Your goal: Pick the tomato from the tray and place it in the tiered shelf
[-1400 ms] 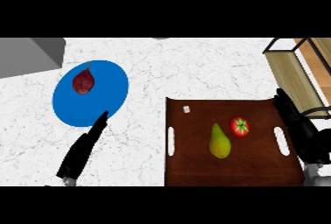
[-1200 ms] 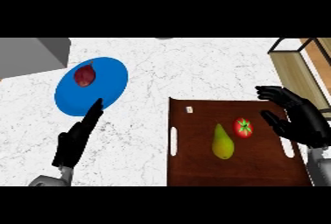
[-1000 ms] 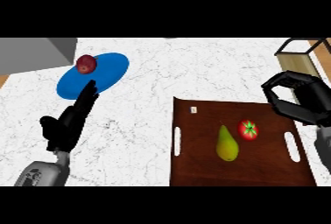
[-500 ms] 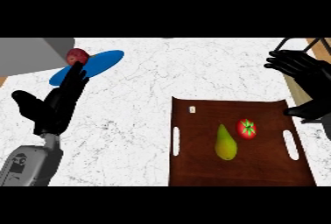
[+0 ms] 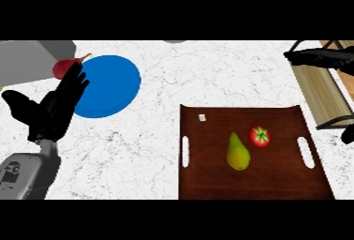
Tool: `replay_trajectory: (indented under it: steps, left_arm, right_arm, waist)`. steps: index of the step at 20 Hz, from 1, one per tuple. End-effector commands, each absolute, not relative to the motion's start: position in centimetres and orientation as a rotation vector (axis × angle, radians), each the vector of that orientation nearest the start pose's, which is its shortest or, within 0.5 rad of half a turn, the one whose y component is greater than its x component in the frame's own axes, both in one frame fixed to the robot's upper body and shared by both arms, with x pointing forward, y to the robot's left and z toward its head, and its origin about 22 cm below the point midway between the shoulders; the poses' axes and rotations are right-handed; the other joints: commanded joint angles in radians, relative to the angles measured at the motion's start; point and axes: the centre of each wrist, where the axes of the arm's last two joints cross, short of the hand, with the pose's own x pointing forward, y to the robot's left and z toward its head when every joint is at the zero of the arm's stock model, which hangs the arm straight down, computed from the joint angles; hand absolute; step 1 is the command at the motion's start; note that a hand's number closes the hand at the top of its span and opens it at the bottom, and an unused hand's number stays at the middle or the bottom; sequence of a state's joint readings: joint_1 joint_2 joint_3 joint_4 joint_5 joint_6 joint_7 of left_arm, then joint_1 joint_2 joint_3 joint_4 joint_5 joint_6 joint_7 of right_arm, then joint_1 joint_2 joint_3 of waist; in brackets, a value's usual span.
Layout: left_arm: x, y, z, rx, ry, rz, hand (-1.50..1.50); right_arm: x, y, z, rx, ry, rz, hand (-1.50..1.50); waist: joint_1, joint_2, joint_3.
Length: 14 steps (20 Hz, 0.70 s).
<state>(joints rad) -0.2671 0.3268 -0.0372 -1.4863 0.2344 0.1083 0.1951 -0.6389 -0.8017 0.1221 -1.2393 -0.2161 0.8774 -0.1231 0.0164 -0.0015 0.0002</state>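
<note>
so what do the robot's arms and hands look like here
The left hand is matte black with slender segmented fingers, on a smooth grey forearm bearing a small dark marking. The right hand is the same black; its forearm is out of view. No cables show.

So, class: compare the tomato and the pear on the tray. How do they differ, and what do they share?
The tomato is red and round with a green stem top; the pear is yellow-green and elongated, tapering to a narrow end. The pear looks larger than the tomato. The tomato lies to the right of the pear, nearer the tray's right handle slot. Both rest on the brown tray, close together, and neither is held by a hand.
</note>
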Motion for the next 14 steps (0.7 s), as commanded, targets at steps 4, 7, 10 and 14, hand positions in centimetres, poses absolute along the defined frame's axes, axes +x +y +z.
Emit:
replay_trajectory:
  steps: [4, 7, 10, 14]
  left_arm:
    - [29.7, 26.6, 7.0, 0.065, -1.539, -0.057, 0.00]
    - [29.8, 26.6, 7.5, 0.061, -1.519, -0.052, 0.00]
    - [30.3, 29.0, 6.8, 0.089, -1.540, -0.051, 0.00]
    - [28.6, 28.7, 6.4, 0.076, -1.529, -0.043, 0.00]
  right_arm:
    - [33.8, -28.8, 22.4, -0.225, -1.447, 1.641, -1.50]
    - [33.4, -27.2, 18.6, -0.263, -1.415, 1.671, -1.50]
    - [32.6, -24.7, 16.8, -0.270, -1.385, 1.667, -1.50]
    - [31.0, -24.2, 14.4, -0.332, -1.302, 1.731, -1.50]
  waist:
    - [-0.004, -0.001, 0.001]
    - [-0.008, 0.001, 0.001]
    - [-0.015, 0.002, -0.001]
    - [-0.012, 0.000, 0.000]
